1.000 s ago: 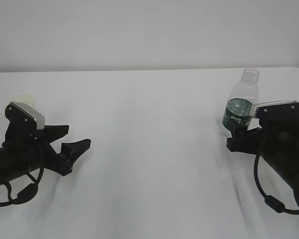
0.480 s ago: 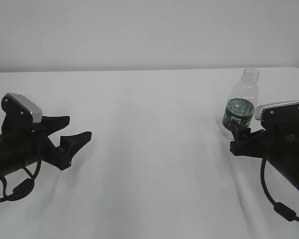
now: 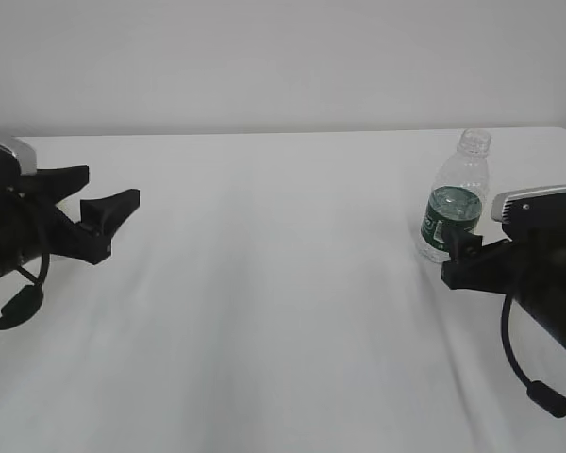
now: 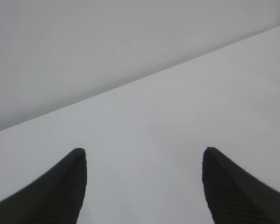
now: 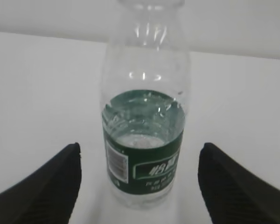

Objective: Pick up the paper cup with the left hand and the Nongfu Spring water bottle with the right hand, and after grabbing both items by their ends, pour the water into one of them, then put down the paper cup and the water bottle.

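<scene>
The right end effector (image 5: 139, 179) sits low on the white worktop (image 3: 283, 311) with its jaws spread wide just short of the one Nongfu Spring water bottle (image 3: 456, 201), not touching it. That bottle stands upright, uncapped, near the right edge. The left end effector (image 3: 99, 209) has drawn back leftward and higher since a second ago, its jaws also apart around nothing; no paper cup shows now.

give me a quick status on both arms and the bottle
Left pincer open, empty. Right pincer open, bottle upright in front of its fingertips, not gripped. Paper cup not in view. Nothing in the way.
</scene>
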`<state>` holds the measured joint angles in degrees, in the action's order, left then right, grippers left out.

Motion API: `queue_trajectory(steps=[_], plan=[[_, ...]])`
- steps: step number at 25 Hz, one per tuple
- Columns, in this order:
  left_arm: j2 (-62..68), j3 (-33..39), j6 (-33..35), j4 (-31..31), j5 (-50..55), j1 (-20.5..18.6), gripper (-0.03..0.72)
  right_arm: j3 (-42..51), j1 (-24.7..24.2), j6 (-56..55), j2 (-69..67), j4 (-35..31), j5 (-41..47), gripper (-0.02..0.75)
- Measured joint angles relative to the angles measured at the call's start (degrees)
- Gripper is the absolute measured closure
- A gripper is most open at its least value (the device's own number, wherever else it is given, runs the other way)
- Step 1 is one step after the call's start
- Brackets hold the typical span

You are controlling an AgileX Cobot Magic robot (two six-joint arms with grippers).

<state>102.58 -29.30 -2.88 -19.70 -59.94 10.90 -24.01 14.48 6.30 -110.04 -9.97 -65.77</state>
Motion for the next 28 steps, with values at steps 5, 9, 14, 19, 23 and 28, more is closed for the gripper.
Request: queue_trajectory(steps=[5, 9, 14, 19, 23, 28], plan=[[-5.0, 0.1, 0.0, 4.8, 2.7, 0.0, 0.132, 0.0, 0.0, 0.6, 4.3, -1.0, 0.4, 0.144], [-9.9, 0.2, 0.0, 8.0, 6.9, 0.0, 0.132, 0.1, 0.0, 2.1, 7.9, -1.9, 2.6, 0.144], [-17.1, 0.2, 0.0, 10.3, 11.5, 0.0, 0.133, 0.1, 0.0, 2.6, 12.3, -2.4, 6.4, 0.144], [-24.4, 0.6, 0.0, 12.1, 15.8, 0.0, 0.141, 0.1, 0.0, 3.8, 17.1, -3.1, 10.6, 0.144], [-28.8, 0.6, 0.0, 12.4, 18.8, 0.0, 0.142, 0.1, 0.0, 4.8, 20.8, -3.9, 13.9, 0.144], [-33.5, 0.7, 0.0, 12.7, 22.9, 0.0, 0.148, 0.5, 0.0, 5.3, 24.7, -4.0, 16.9, 0.144]])
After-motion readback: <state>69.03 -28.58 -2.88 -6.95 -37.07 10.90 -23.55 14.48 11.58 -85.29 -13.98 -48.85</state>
